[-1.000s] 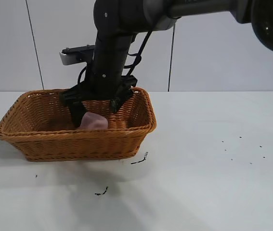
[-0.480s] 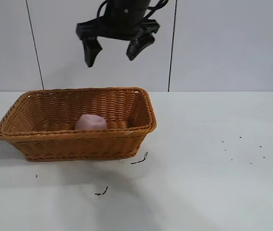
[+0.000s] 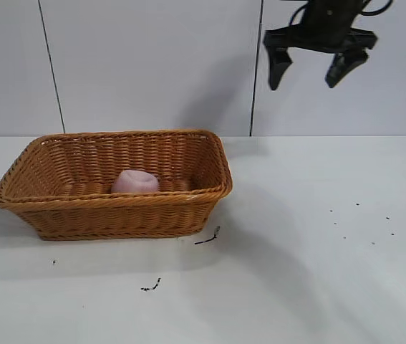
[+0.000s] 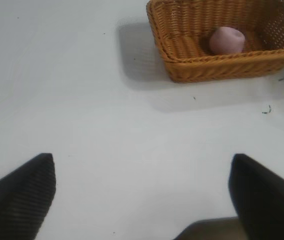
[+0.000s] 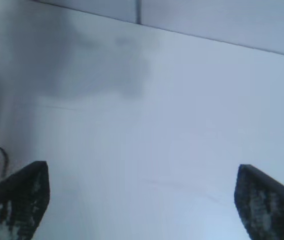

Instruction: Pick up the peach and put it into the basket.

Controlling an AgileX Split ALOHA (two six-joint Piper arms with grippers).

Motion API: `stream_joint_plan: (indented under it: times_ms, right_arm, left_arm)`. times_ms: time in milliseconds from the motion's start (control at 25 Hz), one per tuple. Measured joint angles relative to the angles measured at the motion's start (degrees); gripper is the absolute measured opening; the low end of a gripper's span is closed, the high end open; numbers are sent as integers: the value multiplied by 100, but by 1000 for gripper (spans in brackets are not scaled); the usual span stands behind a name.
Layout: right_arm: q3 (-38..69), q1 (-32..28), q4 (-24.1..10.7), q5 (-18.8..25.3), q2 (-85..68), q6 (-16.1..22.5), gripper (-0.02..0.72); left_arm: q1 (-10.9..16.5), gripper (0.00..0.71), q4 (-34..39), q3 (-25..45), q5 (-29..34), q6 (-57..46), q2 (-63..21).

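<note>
**Peach lies in the basket, both grippers empty**

The peach (image 3: 135,181) sits on the floor of the wicker basket (image 3: 117,215), roughly at the middle of its length and close to the long wall nearest the exterior camera. It is a pale pink, slightly lumpy lump, and only its upper part shows above the braided rim from that side. In the left wrist view the peach (image 4: 227,40) is plainly inside the basket (image 4: 202,67), resting on the woven bottom with free space around it.

The basket stands on the white table (image 3: 317,272), toward the left of the exterior view. A few small dark scraps (image 3: 208,237) lie on the table just in front of the basket's right corner, another further forward, and some dark specks are scattered well off to the right.

The right gripper (image 3: 310,72) hangs high above the table, well to the right of the basket, its two dark fingers spread apart with nothing between them. Its own wrist view shows the fingertips (image 5: 19,200) wide apart over bare table (a curl of dark scrap shows at one edge).

The left gripper (image 4: 142,192) is well away from the basket over bare table, its fingers also spread wide and holding nothing.
</note>
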Motion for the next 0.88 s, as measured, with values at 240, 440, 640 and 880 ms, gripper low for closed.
stream_joint_plan:
  times_ms: [240, 440, 640, 880]
  right_arm:
    - [0, -507, -16, 466, -67, 42, 690]
    - [0, -507, 110, 537, -258, 37, 690]
    - [245, -507, 210, 539, -821, 37, 690]
    - [1707, -507, 263, 537, -2382, -76, 690]
  left_arm:
    - [0, 692, 0, 0, 0, 0, 0]
    - [0, 692, 0, 0, 0, 0, 0]
    - [0, 692, 0, 0, 0, 0, 0]
    - [0, 692, 0, 0, 0, 0, 0]
